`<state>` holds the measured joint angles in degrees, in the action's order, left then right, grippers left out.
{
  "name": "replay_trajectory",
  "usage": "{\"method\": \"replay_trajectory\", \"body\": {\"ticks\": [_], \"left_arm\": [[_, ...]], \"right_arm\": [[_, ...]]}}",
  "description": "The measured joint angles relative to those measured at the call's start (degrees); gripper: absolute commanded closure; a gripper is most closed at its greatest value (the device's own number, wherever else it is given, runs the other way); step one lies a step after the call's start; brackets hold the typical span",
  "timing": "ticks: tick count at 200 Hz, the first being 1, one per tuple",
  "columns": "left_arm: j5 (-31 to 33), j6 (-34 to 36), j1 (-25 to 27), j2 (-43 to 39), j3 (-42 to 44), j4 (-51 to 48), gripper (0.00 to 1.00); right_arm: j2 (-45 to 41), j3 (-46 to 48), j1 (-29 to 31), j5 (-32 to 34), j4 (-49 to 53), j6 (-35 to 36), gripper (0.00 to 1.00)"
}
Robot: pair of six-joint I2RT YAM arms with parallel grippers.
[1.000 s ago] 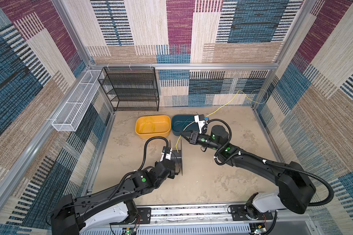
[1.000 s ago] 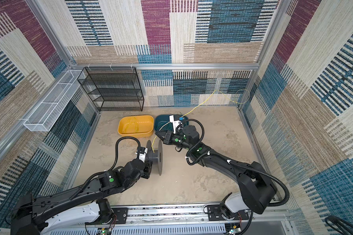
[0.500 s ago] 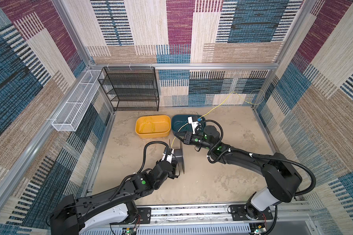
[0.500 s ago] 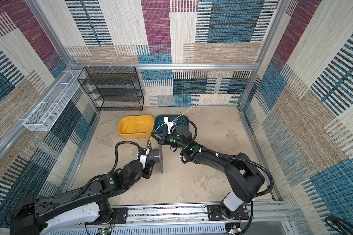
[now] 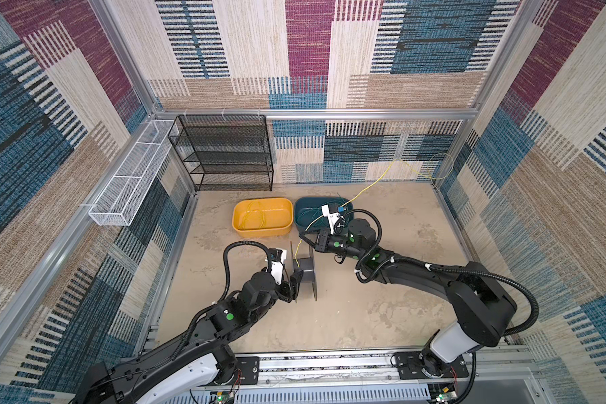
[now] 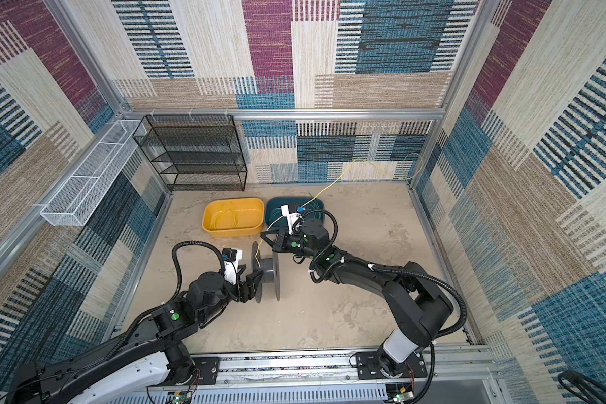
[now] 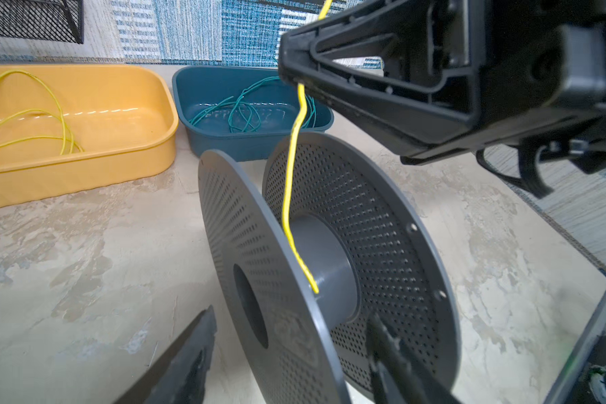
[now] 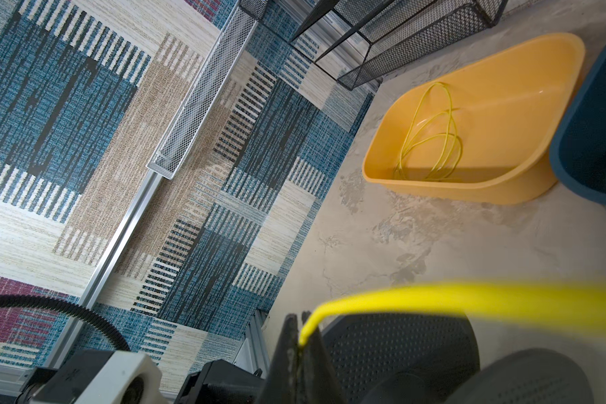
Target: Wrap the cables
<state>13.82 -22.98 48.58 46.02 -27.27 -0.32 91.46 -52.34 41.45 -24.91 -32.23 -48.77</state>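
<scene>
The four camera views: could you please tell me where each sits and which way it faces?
Top views: high above the front rail, looking down at the table; left arm, right arm, left claw, right claw show.
Left wrist: behind the open left claw, facing the spool, yellow tub and teal tub; its fingers and the right claw show.
Right wrist: behind the shut right claw pinching the yellow cable, facing the yellow tub.
Shared: both wrist views show that cable, spool and yellow tub.

The cable [image 7: 287, 196] is bright yellow, the hole-dotted spool [image 7: 382, 245] grey, with a yellow-orange tub [image 7: 84, 157] and teal tub [image 7: 224, 147].
</scene>
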Motion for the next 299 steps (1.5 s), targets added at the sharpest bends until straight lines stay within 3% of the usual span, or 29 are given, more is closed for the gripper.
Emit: {"method": "replay_trajectory", "body": {"ticks": [61,123,161,220,277,299], "left_arm": [[-4.9,-5.6,-4.1,6.4,-7.5,-1.5,0.53],[-3.6,-8.3,-4.2,12.9,-12.4,-8.3,0.72],[-3.4,-9.2,-4.2,12.7,-13.0,-12.2,0.69],[-3.4,-10.3,-4.2,12.1,-12.2,-12.6,0.55],[-3.9,-11.3,-4.2,12.5,-10.8,-9.2,0.55],[-3.8,-11.4,-4.2,12.4,-10.6,-8.5,0.60]], "right_arm": [[0.0,1.1,1.0,1.3,-0.2,0.4,1.00],[0.1,2.2,1.6,1.5,-2.6,0.4,1.00],[0.1,2.6,1.7,1.5,-2.6,0.4,1.00],[0.3,3.4,1.7,1.6,-4.1,-0.1,1.00],[1.7,6.9,1.7,0.9,-14.0,-7.0,1.00],[2.0,7.3,1.8,0.9,-16.0,-9.7,1.00]]}}
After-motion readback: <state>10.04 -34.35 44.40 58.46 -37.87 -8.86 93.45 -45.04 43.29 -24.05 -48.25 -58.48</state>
